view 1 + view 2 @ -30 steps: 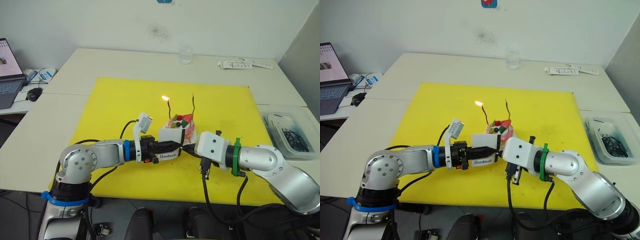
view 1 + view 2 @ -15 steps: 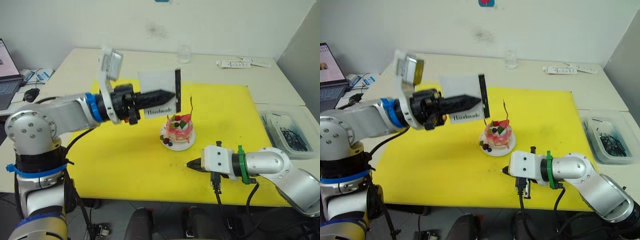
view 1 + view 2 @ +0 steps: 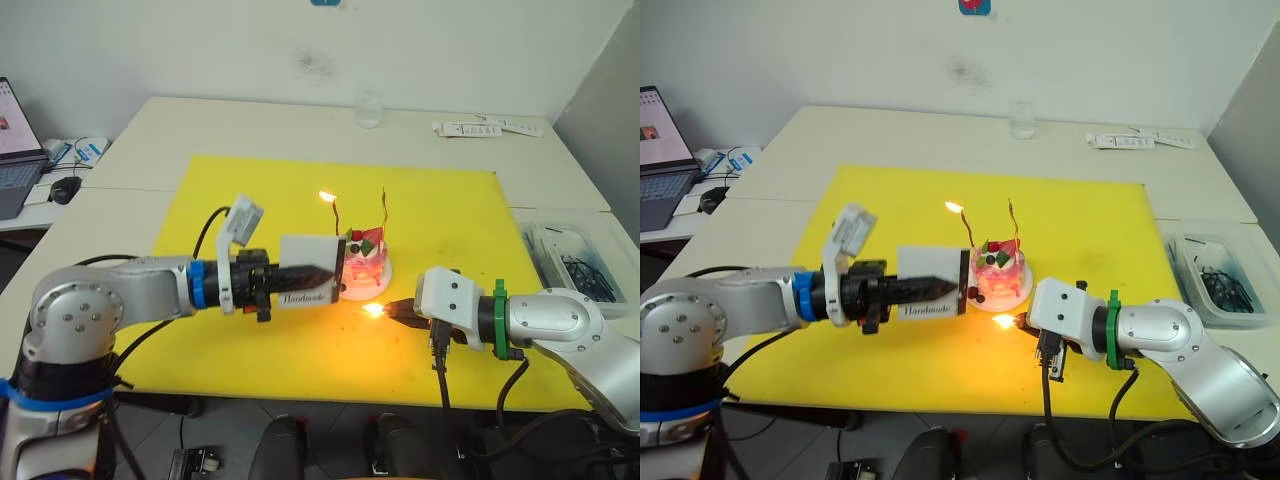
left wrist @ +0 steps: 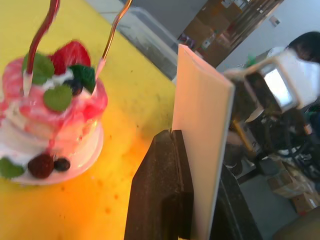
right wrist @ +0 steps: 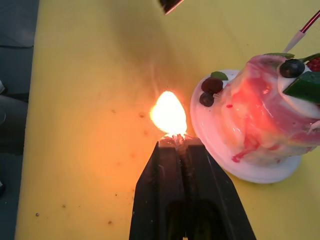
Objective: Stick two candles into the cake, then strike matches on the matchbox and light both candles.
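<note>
Clear plastic bin [image 3: 578, 268] at the table's right edge, off the yellow mat [image 3: 250, 200], holding a tangle of small dark items too small to identify. Small clear cup [image 3: 371, 109] upright on the far side of the white table [image 3: 150, 140], contents not discernible. Cake [image 3: 365, 258] on its white plate [image 5: 260, 170] near the middle of the mat, strawberry, green leaves and dark berries on top. Two candles [image 3: 385, 212] stuck upright in the cake, long axes near vertical and slightly wavy; left candle [image 3: 337, 216] lit, flame at its top, the other unlit. Left gripper [image 3: 318, 272] clenched on the matchbox [image 3: 310, 275], held on edge just left of the cake, flat face toward the camera, "Handmade" readable, black strip on the end nearest the cake. Right gripper [image 3: 395, 309] closed tight on a burning match [image 5: 176, 140], low over the mat just beside the plate's front rim, fingers pointing leftward toward the matchbox, flame [image 3: 374, 310] at the fingertips, the match itself almost wholly hidden between the fingers.
</note>
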